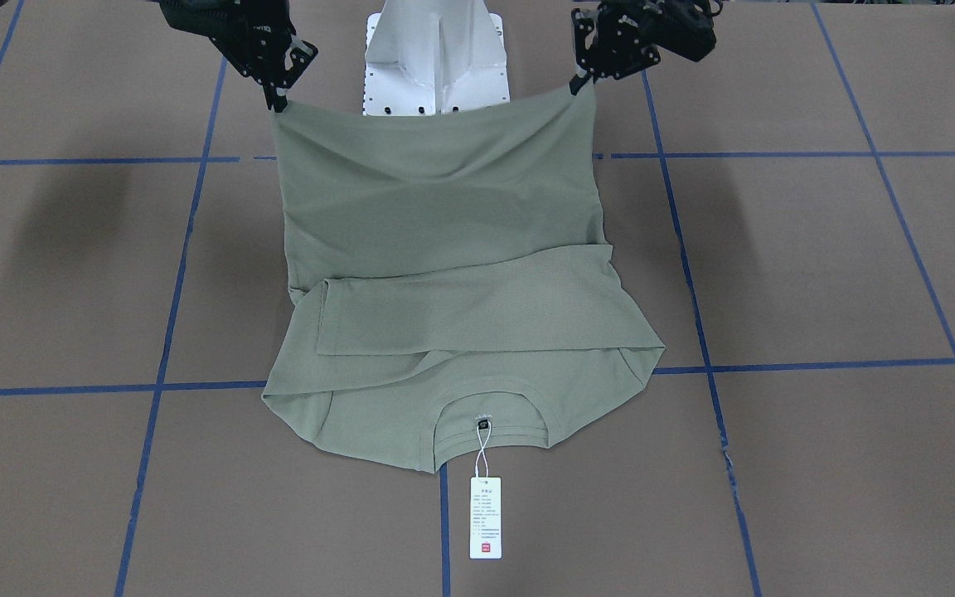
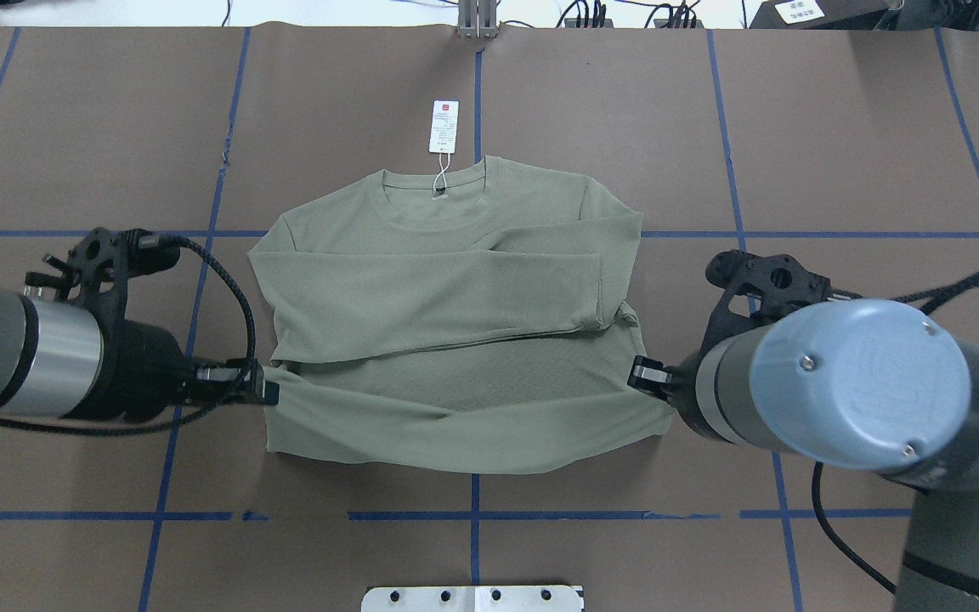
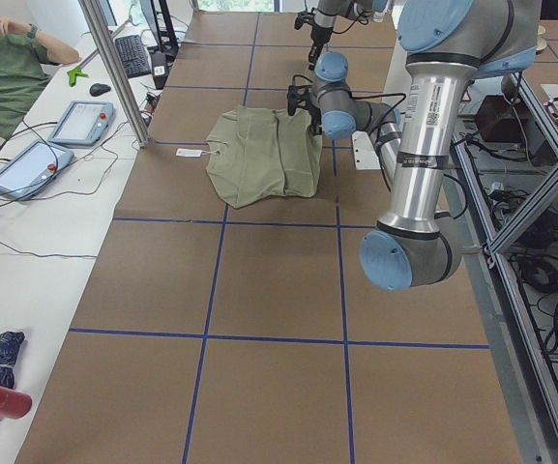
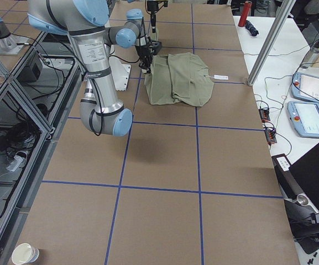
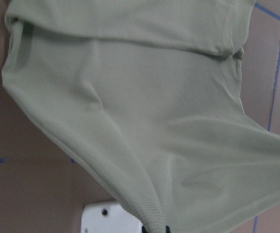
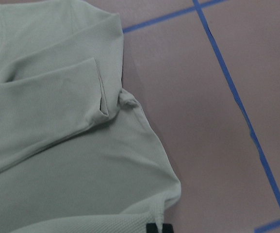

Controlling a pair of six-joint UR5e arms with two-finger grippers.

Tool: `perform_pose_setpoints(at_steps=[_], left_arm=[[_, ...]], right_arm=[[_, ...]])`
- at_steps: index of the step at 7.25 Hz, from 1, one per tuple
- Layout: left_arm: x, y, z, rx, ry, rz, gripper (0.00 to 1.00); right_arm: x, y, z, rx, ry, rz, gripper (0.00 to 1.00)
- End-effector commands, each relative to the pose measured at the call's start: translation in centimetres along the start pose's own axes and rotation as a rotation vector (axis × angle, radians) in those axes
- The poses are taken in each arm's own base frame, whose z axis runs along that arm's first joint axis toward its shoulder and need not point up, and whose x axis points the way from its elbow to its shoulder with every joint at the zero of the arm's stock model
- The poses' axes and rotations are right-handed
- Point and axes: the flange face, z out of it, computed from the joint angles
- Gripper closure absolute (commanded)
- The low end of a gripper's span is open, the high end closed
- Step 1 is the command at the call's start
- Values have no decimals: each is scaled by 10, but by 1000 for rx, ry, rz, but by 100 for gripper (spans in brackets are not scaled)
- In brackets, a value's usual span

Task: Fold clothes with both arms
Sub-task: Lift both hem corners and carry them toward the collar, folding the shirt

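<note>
The black two-finger left gripper (image 2: 269,391) and right gripper (image 2: 636,371) each clamp a hem corner of the pale sage-green long-sleeved knit shirt (image 2: 455,357), holding that edge raised and taut. This likely readies carrying the hem over the crossed sleeves (image 2: 455,285).

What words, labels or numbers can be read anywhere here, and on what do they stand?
Nothing can be read for certain.
On the hang tag: small print and a red mark, too small to read.
On the black neck label of the shirt: too small.
On the sticker on the left arm: blurred.
</note>
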Motion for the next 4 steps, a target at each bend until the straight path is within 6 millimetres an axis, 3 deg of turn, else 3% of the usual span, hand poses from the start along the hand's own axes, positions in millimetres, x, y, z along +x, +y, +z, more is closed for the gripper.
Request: perform_pose_setpoints(at_steps=[1,2,4], left_arm=[[-22,-102,22,121,-99,98,100],[-23,-133,44,134,-135,95,100],[-36,-179,92,164,-236,123,100]], right_arm=[[-37,-84,50,58,-17,-6,100],[-52,-120,74,77,-15,-18,100],[-81,-168,126,103,33,-25,100]])
